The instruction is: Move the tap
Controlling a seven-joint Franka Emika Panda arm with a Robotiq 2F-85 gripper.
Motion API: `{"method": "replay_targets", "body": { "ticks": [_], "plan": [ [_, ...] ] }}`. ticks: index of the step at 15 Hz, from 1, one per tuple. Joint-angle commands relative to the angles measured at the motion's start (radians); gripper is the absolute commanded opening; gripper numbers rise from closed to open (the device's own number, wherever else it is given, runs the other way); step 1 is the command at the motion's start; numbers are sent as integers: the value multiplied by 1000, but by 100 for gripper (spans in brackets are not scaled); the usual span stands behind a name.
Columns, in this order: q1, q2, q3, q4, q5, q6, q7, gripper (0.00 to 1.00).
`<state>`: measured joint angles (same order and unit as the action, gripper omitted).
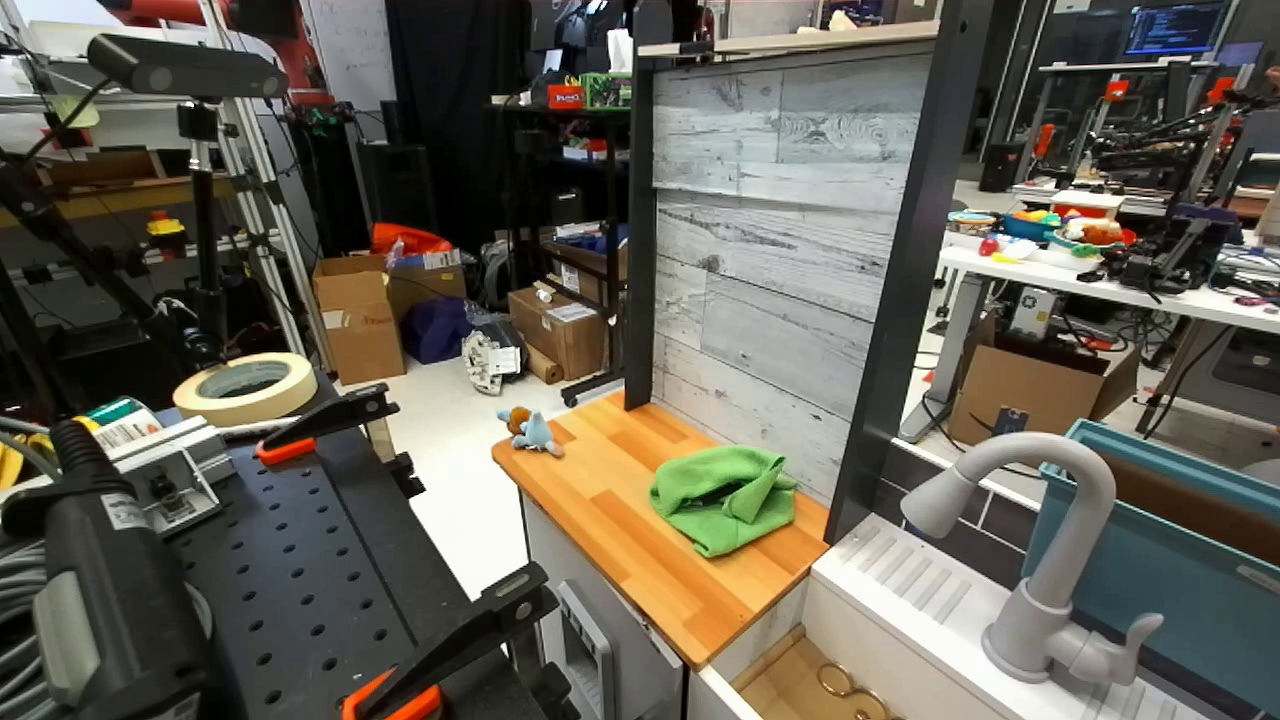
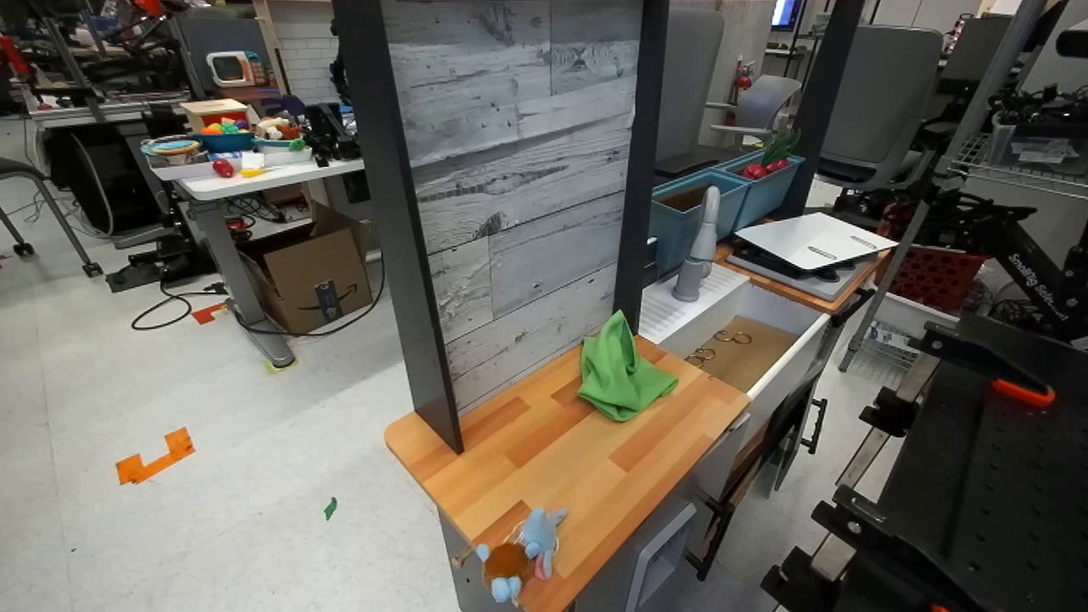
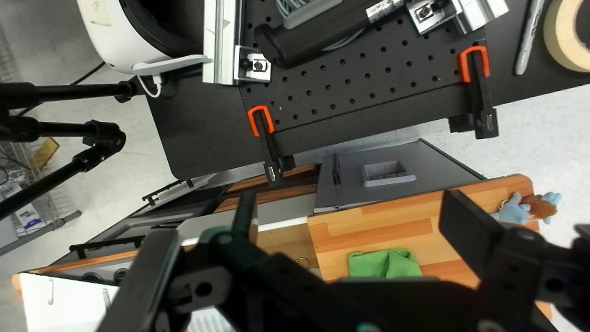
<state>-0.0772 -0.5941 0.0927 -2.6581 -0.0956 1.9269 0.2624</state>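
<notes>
Tap (image 1: pixel 1062 565): upright on white ledge (image 1: pixel 945 625), 4 o'clock in an exterior view.
Gripper (image 3: pixel 309 235): jaws wide apart, released, far as blur shows.
Green cloth (image 1: pixel 725 524): on counter (image 1: pixel 630 530), 10 o'clock from tap.

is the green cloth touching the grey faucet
Apart. An exterior view shows it: the green cloth lies on the wooden countertop, the grey faucet stands on the white drainboard, with wood and drainboard showing between them.

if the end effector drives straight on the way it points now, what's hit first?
Probably the counter, near its edge at the basin: in the wrist view that edge shows between the jaws of the open end effector. Depth is unclear, so the basin may come first.
</notes>
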Motion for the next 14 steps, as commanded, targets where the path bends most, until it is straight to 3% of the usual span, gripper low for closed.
{"method": "replay_targets", "body": {
  "ticks": [1, 4, 7, 14],
  "plan": [
    [9, 2, -7, 0, -2, 12, 8, 100],
    [7, 18, -33, 9, 20, 93, -11, 100],
    [2, 82, -68, 41, 54, 249, -23, 100],
    [18, 386, -172, 260, 240, 478, -114, 100]
  ]
}}
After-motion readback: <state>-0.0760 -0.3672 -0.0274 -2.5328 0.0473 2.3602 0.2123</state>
